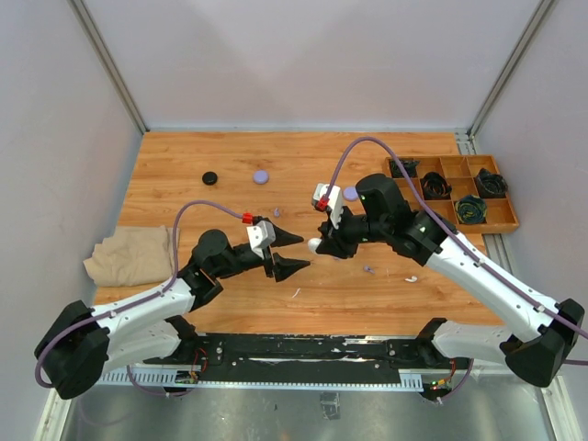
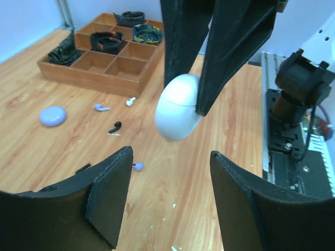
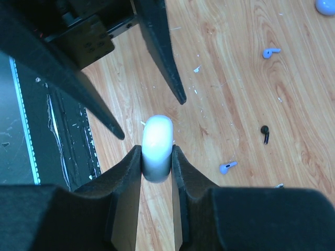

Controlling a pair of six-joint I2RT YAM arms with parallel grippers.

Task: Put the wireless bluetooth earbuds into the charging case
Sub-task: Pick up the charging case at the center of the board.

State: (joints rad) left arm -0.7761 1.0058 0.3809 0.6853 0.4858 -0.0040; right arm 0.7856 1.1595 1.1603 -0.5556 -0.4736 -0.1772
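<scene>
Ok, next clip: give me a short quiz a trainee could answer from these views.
1. True or false: the right gripper is shut on the white case.
2. The left gripper is: A) open and empty, B) shut on the case, C) shut and empty.
3. What lies in some compartments of the tray?

Key: 1 true. 2 A. 3 coiled cables.
</scene>
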